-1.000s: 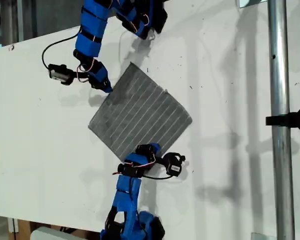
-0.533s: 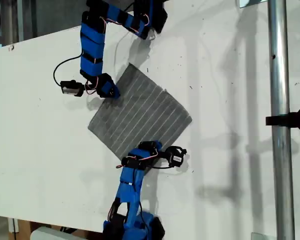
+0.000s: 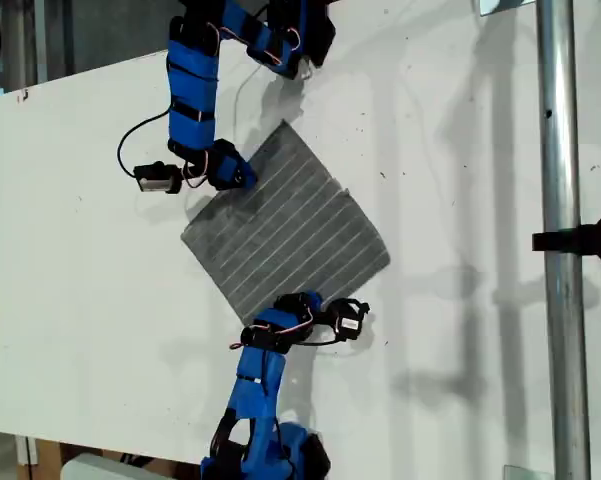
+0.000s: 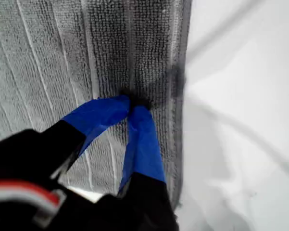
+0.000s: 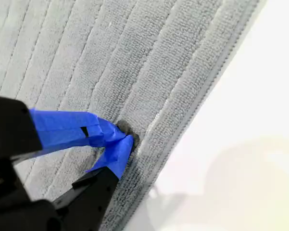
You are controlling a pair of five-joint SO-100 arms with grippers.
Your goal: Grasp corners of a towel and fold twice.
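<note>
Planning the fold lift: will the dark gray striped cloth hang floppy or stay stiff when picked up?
Probably floppy: the dark gray striped towel lies flat on the white table and puckers where my second gripper presses on it. Its looped pile looks grippy, so my first gripper likely won't slip. Lifted near one edge, the rest should drape.

The towel (image 3: 285, 225) was laid flat on the worktop (image 3: 80, 300), near the middle of the exterior view and turned there as a diamond. One arm (image 3: 192, 100) was reached in from that view's top, its tip set on the towel's upper-left edge. Another arm (image 3: 252, 385) was reached in from the view's bottom, its tip set on the lower edge near the bottom corner (image 3: 247, 318). The first end effector (image 4: 130, 108) was closed with its tips pressed on the towel just inside an edge, and the second end effector (image 5: 125, 137) likewise. A pole (image 3: 558, 200) was stood at the exterior view's right, well apart from the towel.
</note>
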